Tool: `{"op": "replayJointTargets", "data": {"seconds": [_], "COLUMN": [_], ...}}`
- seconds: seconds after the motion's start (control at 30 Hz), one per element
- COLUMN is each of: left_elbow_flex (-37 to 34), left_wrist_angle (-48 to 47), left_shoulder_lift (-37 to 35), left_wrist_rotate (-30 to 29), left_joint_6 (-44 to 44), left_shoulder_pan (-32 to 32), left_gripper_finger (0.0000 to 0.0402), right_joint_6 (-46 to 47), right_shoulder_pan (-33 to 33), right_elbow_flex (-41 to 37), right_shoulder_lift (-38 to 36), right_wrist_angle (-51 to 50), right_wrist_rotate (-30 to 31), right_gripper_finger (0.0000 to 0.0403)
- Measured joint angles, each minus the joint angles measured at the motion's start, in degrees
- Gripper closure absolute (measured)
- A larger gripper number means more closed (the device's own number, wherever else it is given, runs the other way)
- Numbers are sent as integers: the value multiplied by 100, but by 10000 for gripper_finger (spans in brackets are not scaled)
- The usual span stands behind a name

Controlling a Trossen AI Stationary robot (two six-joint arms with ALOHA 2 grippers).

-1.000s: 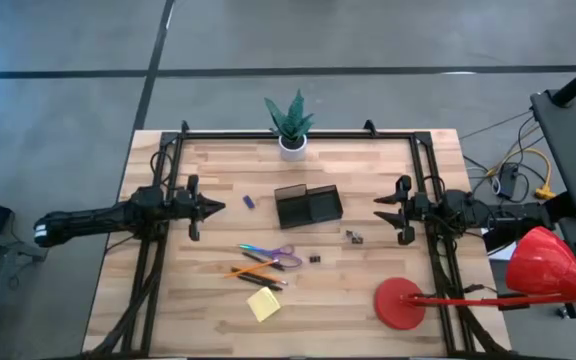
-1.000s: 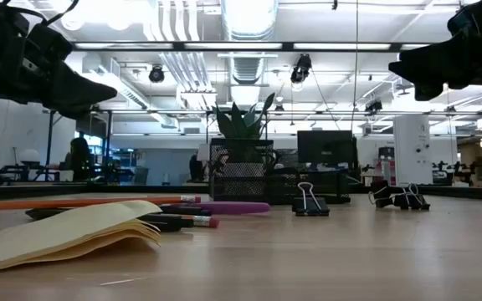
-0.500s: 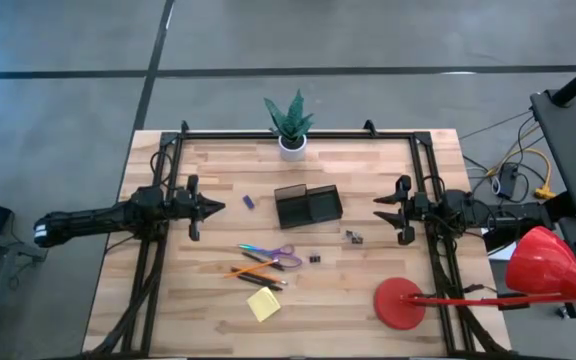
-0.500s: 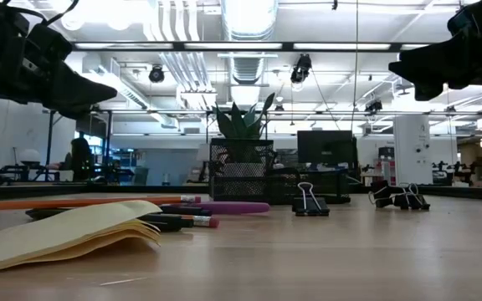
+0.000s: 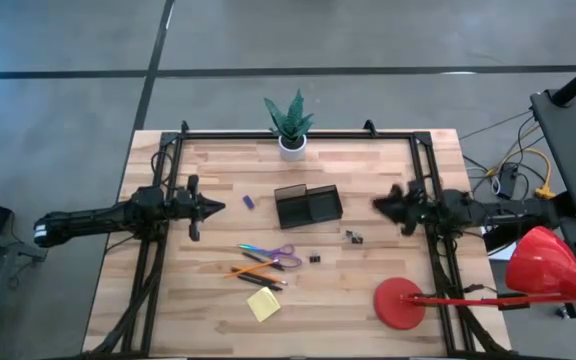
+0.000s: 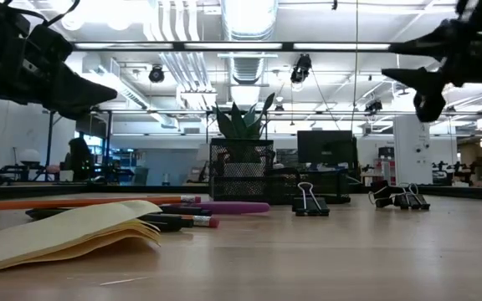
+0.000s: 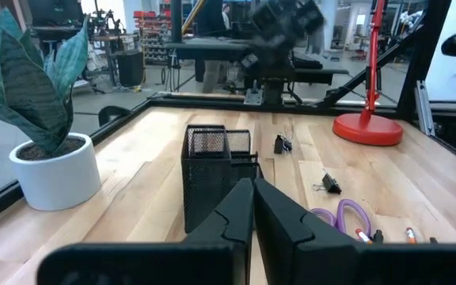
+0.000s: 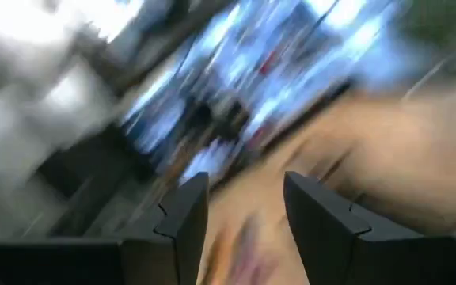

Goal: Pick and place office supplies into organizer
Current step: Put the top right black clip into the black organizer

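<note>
Office supplies lay loose on the wooden table (image 5: 388, 170), nearer its front edge than the organizer (image 5: 308, 206), a black mesh tray with two compartments, standing mid-table with its long side running left to right. Purple-handled scissors (image 5: 273, 254) lay nearly crosswise, handles toward the right arm; orange and dark pencils (image 5: 258, 270) lay slanted just beside them, the yellow sticky-note pad (image 5: 263, 303) turned cornerwise near the front. A small blue piece (image 5: 250, 202) sat left of the organizer; dark clips (image 5: 353, 237) sat to its right. Left gripper (image 5: 218, 206) hung above the table's left side, fingers together; right gripper (image 5: 383, 205) hung at the right, fingers (image 8: 182, 214) apart, holding nothing
</note>
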Motion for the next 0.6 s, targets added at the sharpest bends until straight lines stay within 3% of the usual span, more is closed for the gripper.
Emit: {"op": "replayJointTargets", "data": {"seconds": [0.03,0.13,0.23,0.43,0.6], "left_elbow_flex": [0,-1,0,-1,-1], "left_wrist_angle": [6,8,671,3748,5773], "left_shoulder_lift": [15,13,43,102,61], "left_wrist_rotate": [2,-48,-981,-1219,-1099], "left_joint_6": [0,43,332,-2150,-2849], "left_shoulder_pan": [-1,-1,4,5,0], "left_gripper_finger": [402,402,402,402,402], "right_joint_6": [168,293,-403,816,-519], "right_shoulder_pan": [45,187,222,179,135], "right_elbow_flex": [18,511,1345,3205,4614], "right_shoulder_lift": [245,998,1808,3201,4065], "right_wrist_angle": [258,384,-31,94,-1265], "right_wrist_rotate": [-286,-407,-484,496,863], "right_gripper_finger": [248,248,248,248,248]}}
